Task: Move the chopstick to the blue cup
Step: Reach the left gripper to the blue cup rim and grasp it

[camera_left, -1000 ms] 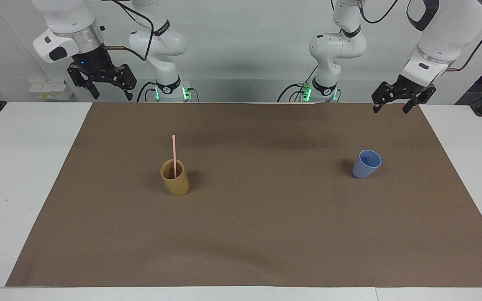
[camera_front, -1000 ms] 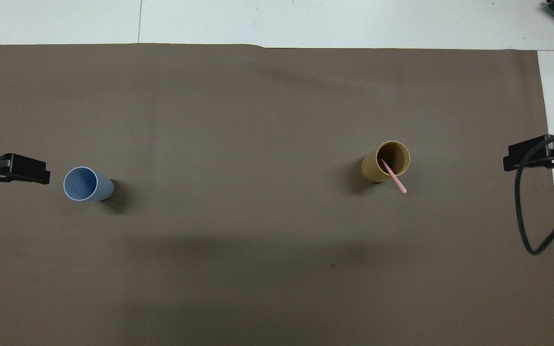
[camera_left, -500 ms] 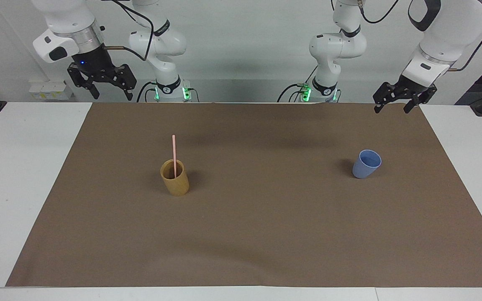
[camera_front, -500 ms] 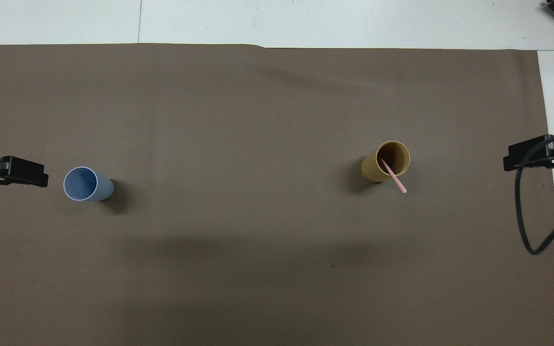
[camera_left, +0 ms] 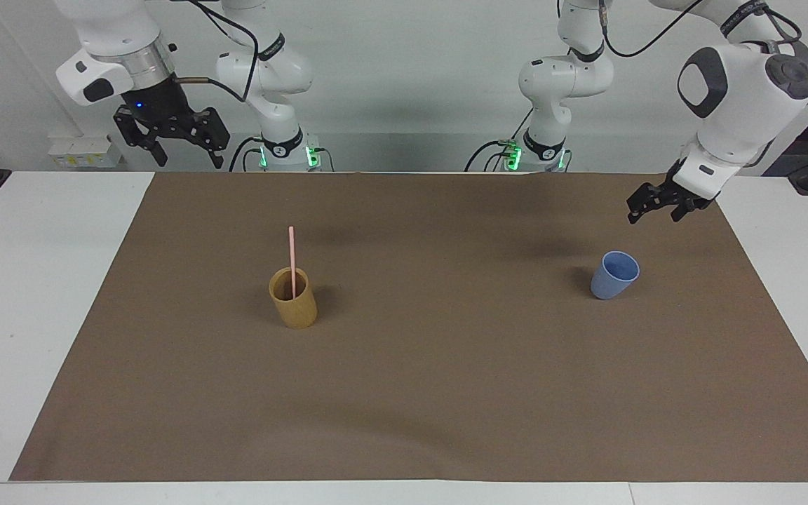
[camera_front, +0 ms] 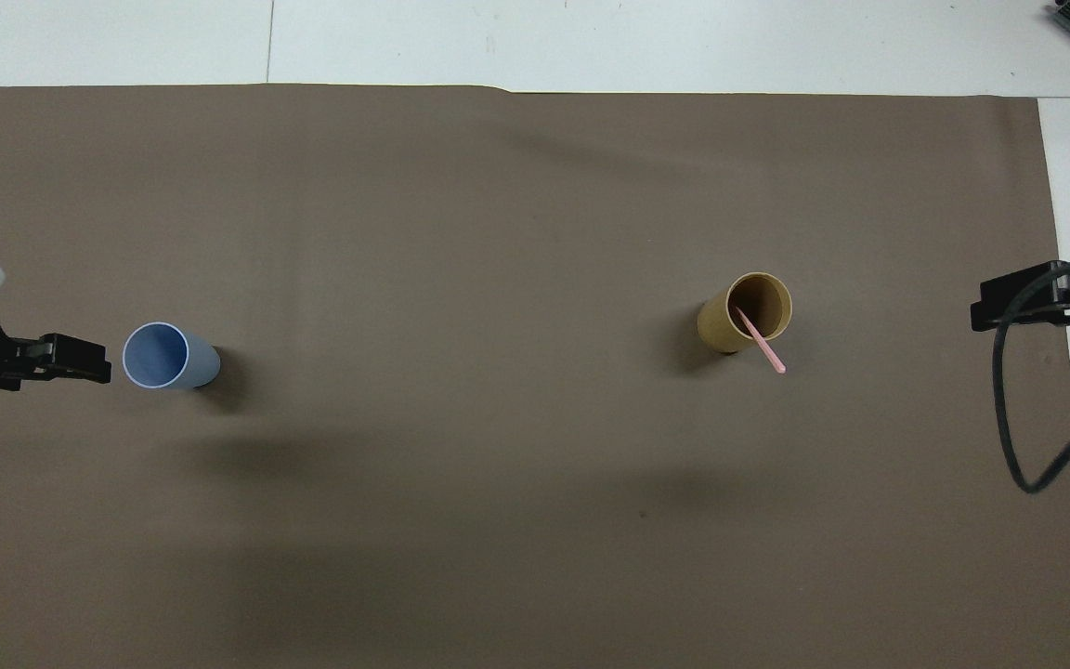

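The pale-pink chopstick (camera_left: 292, 254) (camera_front: 762, 343) stands leaning in a tan-brown cup (camera_left: 293, 300) (camera_front: 747, 314) toward the right arm's end of the table. The empty blue cup (camera_left: 614, 275) (camera_front: 168, 356) stands upright toward the left arm's end. My left gripper (camera_left: 653, 216) (camera_front: 80, 360) hangs open and empty over the mat, close beside the blue cup and above its rim. My right gripper (camera_left: 190, 161) (camera_front: 1009, 302) waits open and empty, high over the table's edge at its own end.
A brown mat (camera_left: 446, 393) covers most of the white table (camera_left: 32, 280). A black cable (camera_front: 1009, 418) loops down from the right arm's wrist. Only the two cups stand on the mat.
My left arm has swung down and its gripper has come lower and closer to the blue cup. The right arm, both cups and the chopstick have not moved.
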Tool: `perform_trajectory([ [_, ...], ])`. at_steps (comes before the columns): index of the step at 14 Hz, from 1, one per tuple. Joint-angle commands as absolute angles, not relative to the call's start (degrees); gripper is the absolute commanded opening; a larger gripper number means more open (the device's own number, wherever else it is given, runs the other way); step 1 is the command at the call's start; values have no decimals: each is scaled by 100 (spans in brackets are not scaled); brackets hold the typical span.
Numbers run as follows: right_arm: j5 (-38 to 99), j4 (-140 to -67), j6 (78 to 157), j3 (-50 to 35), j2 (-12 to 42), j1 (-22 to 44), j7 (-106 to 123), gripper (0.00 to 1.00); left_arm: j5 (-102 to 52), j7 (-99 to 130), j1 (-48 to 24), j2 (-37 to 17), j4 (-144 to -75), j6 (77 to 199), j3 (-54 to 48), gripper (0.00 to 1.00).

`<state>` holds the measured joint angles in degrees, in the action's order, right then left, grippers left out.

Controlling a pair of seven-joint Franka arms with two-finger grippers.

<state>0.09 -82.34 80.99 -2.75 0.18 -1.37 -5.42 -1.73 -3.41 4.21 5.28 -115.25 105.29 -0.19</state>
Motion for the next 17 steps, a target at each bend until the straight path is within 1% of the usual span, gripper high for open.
perform_trajectory([
  [1, 123, -8314, 8086, -299, -62, -211, -466, 100, -193, -483, 519, 756, -12355, 11414, -62, 100],
  [3, 123, -8323, 8086, -290, -62, -220, -457, 100, -193, -483, 510, 625, -12567, 11837, -70, 100],
  [7, 123, -8315, 8086, -290, -62, -211, -466, 100, -193, -483, 501, 326, -12665, 12286, -70, 100],
  [15, 123, -8323, 8104, -290, -62, -211, -466, 100, -193, -483, 510, 193, -12665, 12639, -70, 100],
  [16, 123, -8323, 8104, -290, -62, -211, -466, 100, -193, -483, 510, 185, -12665, 12647, -70, 93],
  [17, 123, -8323, 8104, -290, -62, -220, -466, 100, -193, -483, 510, 167, -12665, 12665, -70, 83],
])
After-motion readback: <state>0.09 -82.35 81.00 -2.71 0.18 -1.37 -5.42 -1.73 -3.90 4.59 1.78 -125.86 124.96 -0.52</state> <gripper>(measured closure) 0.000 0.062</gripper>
